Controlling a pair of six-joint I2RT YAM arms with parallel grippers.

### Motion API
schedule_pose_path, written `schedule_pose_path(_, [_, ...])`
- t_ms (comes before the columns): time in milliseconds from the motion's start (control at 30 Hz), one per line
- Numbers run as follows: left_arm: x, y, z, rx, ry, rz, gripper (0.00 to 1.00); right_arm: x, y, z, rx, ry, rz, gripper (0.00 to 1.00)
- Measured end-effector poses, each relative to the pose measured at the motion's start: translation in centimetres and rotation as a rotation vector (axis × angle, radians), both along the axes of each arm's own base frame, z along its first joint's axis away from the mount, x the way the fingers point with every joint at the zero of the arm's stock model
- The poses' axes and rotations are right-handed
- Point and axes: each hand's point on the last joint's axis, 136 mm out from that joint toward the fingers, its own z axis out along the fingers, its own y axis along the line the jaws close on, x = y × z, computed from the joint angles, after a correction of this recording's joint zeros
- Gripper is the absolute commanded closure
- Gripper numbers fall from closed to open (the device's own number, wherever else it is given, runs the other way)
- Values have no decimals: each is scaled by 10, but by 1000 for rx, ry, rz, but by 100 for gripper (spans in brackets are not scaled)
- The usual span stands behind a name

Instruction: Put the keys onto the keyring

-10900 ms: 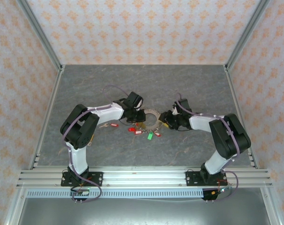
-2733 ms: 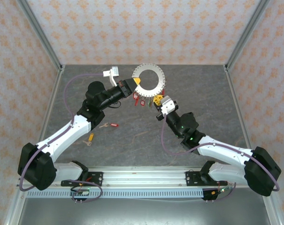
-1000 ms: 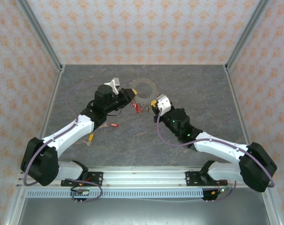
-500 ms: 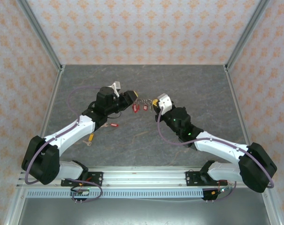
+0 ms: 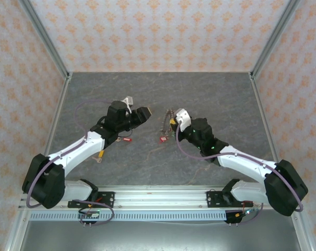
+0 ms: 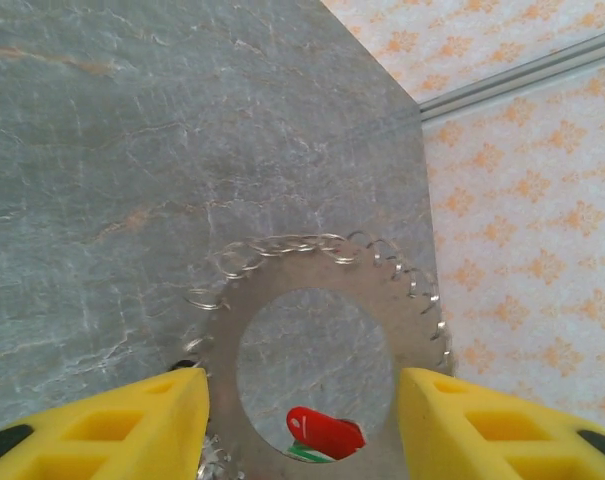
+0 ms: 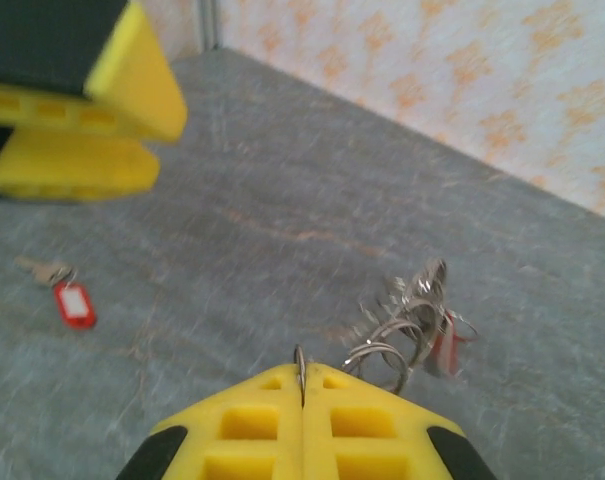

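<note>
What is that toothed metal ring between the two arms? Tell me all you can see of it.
The keyring is a flat, grey metal disc with a saw-toothed rim and a wide round hole. Small wire loops hang along its edge, and a red key shows through the hole. It stands on edge, its rim pinched by the shut right gripper. The left gripper is open and not gripping it.

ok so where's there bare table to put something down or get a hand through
Free: the far strip of table below the back wall, the right side beyond the right arm, and the near middle between the arm bases. Crowded: the centre, where the open left gripper faces the right gripper shut on the keyring, with loose keys beside the left arm.
</note>
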Motion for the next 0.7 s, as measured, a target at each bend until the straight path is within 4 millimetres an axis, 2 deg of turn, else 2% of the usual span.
schedule_pose_path(100, [-4, 7, 16, 38, -72, -1, 43, -16, 8, -16, -75, 49, 115, 100])
schedule_pose_path(200, [-9, 15, 39, 79, -180, -3, 38, -31, 16, -23, -131, 69, 233, 100])
schedule_pose_path(300, [-18, 19, 49, 109, -283, -23, 36, -41, 23, -25, -173, 69, 329, 100])
schedule_pose_path(467, [-35, 17, 35, 184, -380, -99, 36, -47, 31, -27, -167, 146, 420, 100])
schedule_pose_path(600, [-50, 3, 30, 243, -467, -222, 40, -42, 35, -28, -112, 227, 477, 100])
schedule_pose_path(700, [-63, -8, 31, 282, -543, -327, 44, -49, 38, -28, -93, 242, 523, 100])
